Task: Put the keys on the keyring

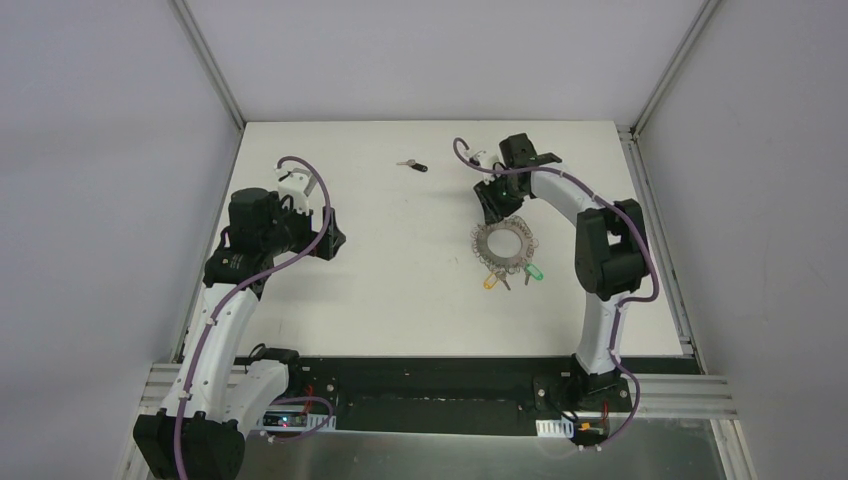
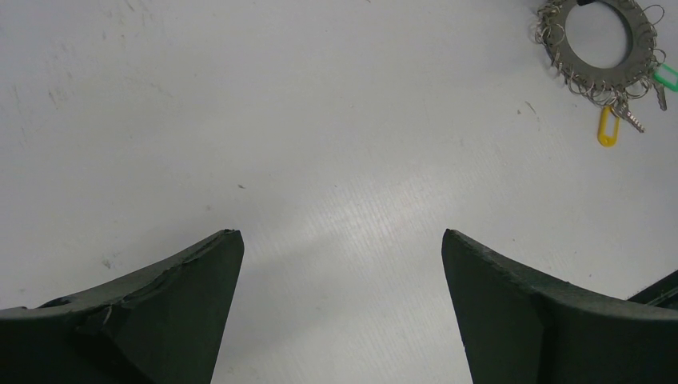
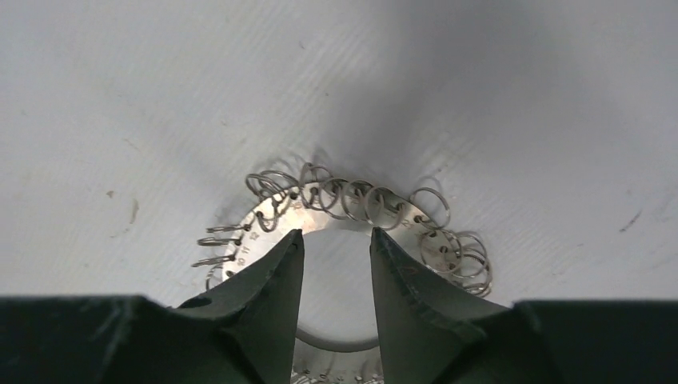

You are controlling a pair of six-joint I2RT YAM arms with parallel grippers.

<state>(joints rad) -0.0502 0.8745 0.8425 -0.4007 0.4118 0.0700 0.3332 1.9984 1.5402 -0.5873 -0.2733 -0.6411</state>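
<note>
The keyring [image 1: 505,245] lies flat on the table [image 1: 400,290], right of centre in the top view. A green key [image 1: 534,271] and a yellow key [image 1: 490,282] sit at its lower edge among the small rings [image 3: 352,196]; whether they are hooked on is unclear. The black key [image 1: 412,165] lies alone near the top centre. The right hand [image 3: 336,240] is half spread, fingertips at the keyring's back edge, pinching nothing. The left hand [image 2: 340,236], at centre left, is spread wide above the table.

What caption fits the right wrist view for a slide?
Right gripper, jaws apart, poised at the keyring's back edge; wire rings fringe its rim.
</note>
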